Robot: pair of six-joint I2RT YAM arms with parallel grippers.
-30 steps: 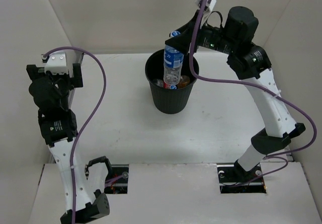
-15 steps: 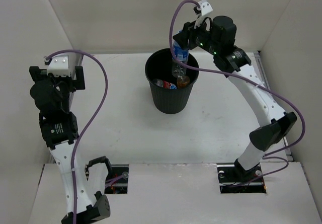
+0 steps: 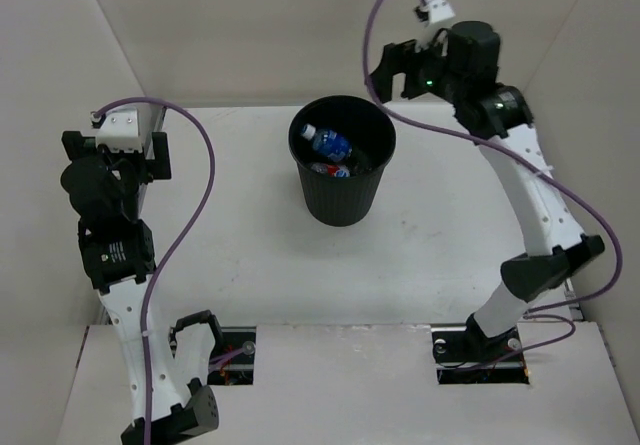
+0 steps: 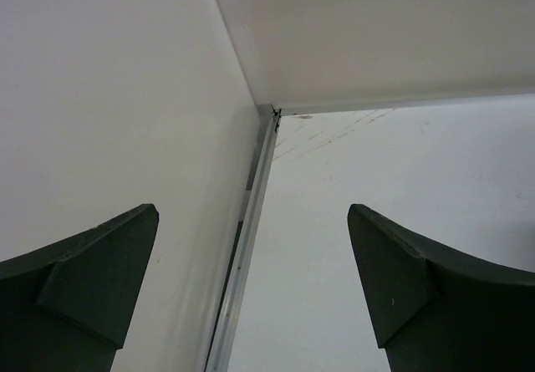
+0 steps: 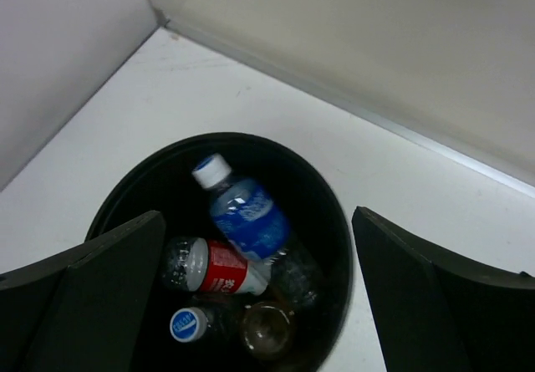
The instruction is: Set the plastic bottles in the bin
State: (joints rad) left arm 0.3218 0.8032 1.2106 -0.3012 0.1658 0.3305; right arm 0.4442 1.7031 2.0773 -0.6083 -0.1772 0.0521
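White table (image 3: 250,255) enclosed by white walls (image 3: 250,35)

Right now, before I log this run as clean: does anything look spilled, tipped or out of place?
Nothing stands out. The bin stands upright on the table, the bottles lie jumbled inside it, and the right gripper is open and empty.

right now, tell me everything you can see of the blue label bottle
The blue label bottle looks like clear plastic, with a white cap and a blue wrap around its middle. It lies tilted inside the bin, cap end raised near the wall, on top of the other bottles. Its lower end seems to rest against the red label bottle. Nothing grips it.
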